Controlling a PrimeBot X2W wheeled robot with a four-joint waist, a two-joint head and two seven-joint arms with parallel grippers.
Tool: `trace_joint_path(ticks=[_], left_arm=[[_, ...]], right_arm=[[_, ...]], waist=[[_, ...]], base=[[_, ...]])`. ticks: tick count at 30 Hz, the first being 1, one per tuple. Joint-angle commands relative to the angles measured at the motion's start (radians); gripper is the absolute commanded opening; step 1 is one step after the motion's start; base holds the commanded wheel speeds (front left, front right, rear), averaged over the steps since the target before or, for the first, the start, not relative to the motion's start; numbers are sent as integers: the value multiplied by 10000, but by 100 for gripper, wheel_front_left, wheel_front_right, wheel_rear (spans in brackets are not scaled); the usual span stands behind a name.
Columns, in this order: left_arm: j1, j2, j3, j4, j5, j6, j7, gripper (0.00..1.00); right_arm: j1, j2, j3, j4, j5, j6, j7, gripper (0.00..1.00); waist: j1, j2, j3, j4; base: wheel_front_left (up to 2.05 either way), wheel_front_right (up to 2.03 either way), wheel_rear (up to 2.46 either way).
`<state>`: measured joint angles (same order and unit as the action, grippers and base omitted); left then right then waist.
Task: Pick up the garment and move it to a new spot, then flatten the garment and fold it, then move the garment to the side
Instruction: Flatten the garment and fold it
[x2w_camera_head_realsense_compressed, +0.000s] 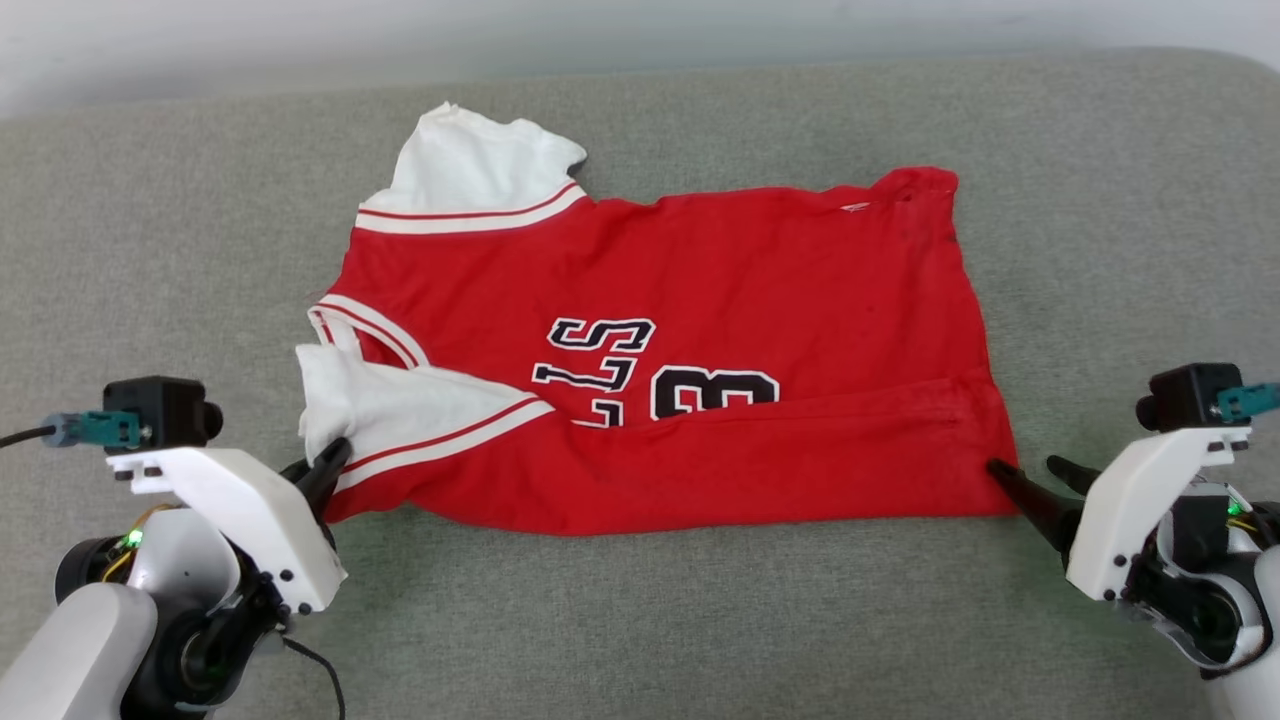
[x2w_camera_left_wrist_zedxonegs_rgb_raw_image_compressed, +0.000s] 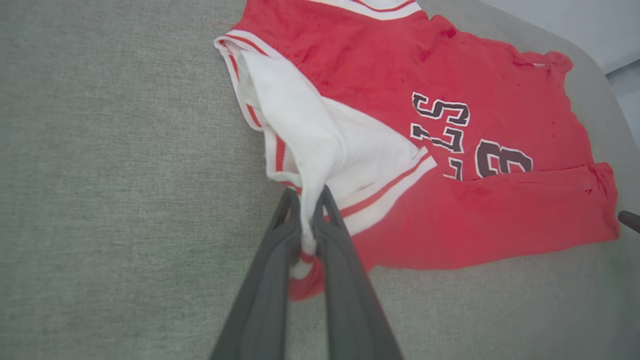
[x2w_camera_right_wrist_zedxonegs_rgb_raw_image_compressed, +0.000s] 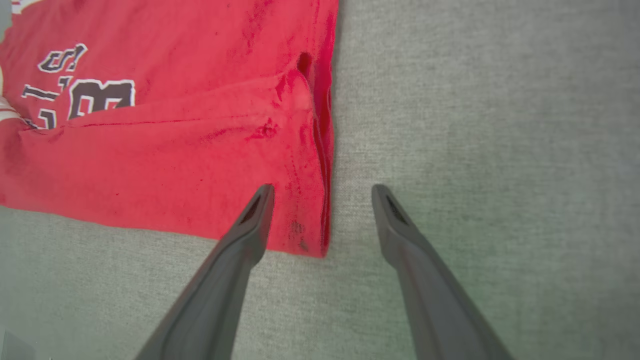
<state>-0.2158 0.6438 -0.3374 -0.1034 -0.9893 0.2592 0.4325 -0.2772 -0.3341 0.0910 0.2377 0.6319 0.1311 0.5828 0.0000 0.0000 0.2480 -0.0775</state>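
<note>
Garment (x2w_camera_head_realsense_compressed: 700, 290): red jersey, white sleeves w/ red-stripe trim, black block lettering (x2w_camera_head_realsense_compressed: 640, 370) outlined white.
Lie: flat-ish on grey cushion (x2w_camera_head_realsense_compressed: 640, 620), neck to robot's left, hem to right; near edge folded up over lower part of lettering.
Far sleeve (x2w_camera_head_realsense_compressed: 470, 170): spread out, pointing away.
Left gripper (x2w_camera_head_realsense_compressed: 325, 465): fingers pinched tight on near sleeve (x2w_camera_left_wrist_zedxonegs_rgb_raw_image_compressed: 320, 145) at garment's near-left corner, white cloth bunched btwn them.
Right gripper (x2w_camera_right_wrist_zedxonegs_rgb_raw_image_compressed: 322, 189): fingers wide, straddling near-right hem corner, one finger over red cloth, other over cushion; contact unclear.

The right gripper (x2w_camera_right_wrist_zedxonegs_rgb_raw_image_compressed: 322, 190), fingers (x2w_camera_right_wrist_zedxonegs_rgb_raw_image_compressed: 250, 225) apart, straddles the garment (x2w_camera_right_wrist_zedxonegs_rgb_raw_image_compressed: 175, 150) at its corner.
</note>
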Motion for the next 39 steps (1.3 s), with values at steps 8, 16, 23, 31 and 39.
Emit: trace_joint_path(ticks=[8, 16, 23, 31, 39], left_arm=[[-521, -215, -297, -104, 257, 89, 60, 0], [-525, -348, -296, 83, 22, -82, 85, 0], [-249, -421, -103, 182, 1, -97, -352, 0], [497, -526, 38, -99, -3, 118, -859, 0], [2165, -485, 182, -495, -309, 600, -1019, 0]], right_arm=[[-870, 280, 941, 1265, 395, -6, 1255, 100], [-1419, 86, 1476, 1475, 795, 6, 1216, 0], [-1574, -333, 1639, 979, 946, -4, 781, 0], [-921, -547, 1734, 235, 984, -6, 780, 0], [463, -539, 1337, -658, 919, -6, 1039, 0]], waist=[[0, 0, 560, 322], [0, 0, 498, 317], [0, 0, -72, 278], [0, 0, -972, 330], [0, 0, -1898, 365]], base=[[0, 0, 0], [0, 0, 0], [0, 0, 0], [0, 0, 0], [0, 0, 0]])
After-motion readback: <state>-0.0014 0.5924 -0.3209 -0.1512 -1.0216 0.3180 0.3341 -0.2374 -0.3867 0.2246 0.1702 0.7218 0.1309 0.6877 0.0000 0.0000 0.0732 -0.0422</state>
